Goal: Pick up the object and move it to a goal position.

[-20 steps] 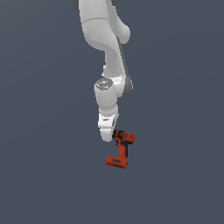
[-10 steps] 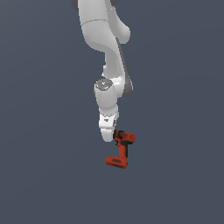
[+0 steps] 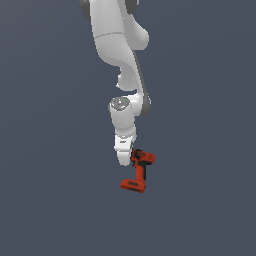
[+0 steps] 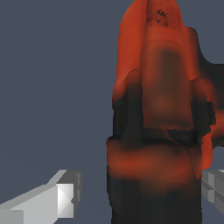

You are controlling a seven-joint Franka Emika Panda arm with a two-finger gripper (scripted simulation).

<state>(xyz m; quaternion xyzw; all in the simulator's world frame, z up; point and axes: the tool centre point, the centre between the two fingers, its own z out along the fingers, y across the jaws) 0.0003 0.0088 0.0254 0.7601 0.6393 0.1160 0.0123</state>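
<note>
The object, a red-orange drill (image 3: 140,171) with black trim, lies on its side with its flat battery base (image 3: 133,185) lowest in the exterior view and its head beside my white hand. My gripper (image 3: 127,159) sits at the drill's head, on the exterior view's left of it. In the wrist view the drill (image 4: 159,118) fills the space between my fingers. My gripper (image 4: 140,194) is open: one grey finger (image 4: 65,199) stands well apart from the drill, while the other finger (image 4: 214,188) is right at its far side. The fingertips are hidden in the exterior view.
A plain dark grey-blue ground (image 3: 50,200) surrounds the arm and the drill. The white arm (image 3: 117,45) reaches down from above. No other objects show in either view.
</note>
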